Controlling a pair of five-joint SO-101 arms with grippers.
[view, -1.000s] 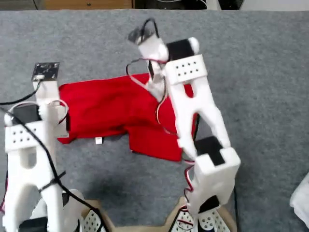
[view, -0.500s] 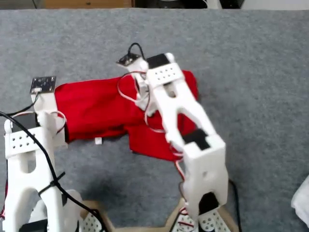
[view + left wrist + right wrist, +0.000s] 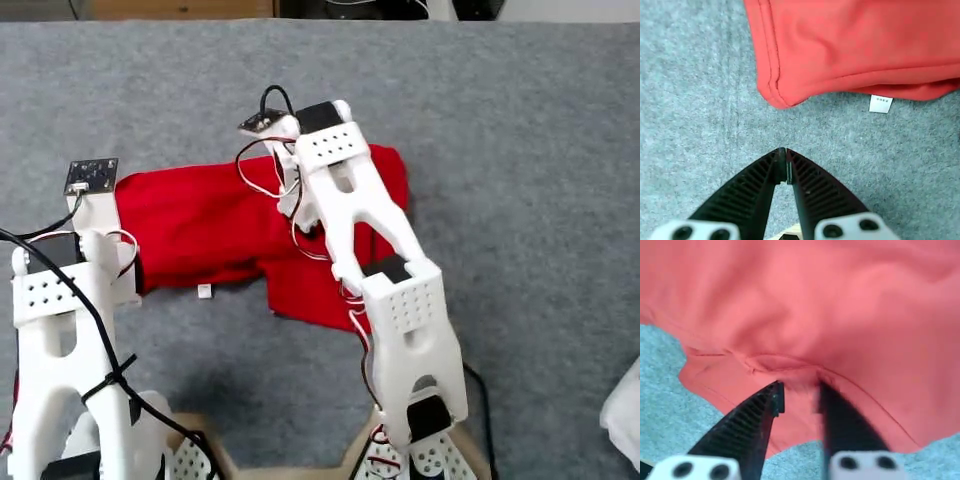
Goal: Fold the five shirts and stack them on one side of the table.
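Note:
A red shirt lies partly folded in the middle of the grey table, a white label sticking out at its near edge. My right arm stretches over the shirt's right half. Its gripper is open and low over the cloth, one finger on each side of a small raised fold near a seam. My left gripper is shut and holds nothing. It hovers over bare table just short of the shirt's rounded left corner, with the label off to one side.
A white cloth pokes in at the right edge of the grey table. The left arm stands at the shirt's left end. Open table surface lies to the right and far side.
My right arm has swung left and lowered onto the middle of the shirt, uncovering the shirt's right end. The left arm has hardly moved.

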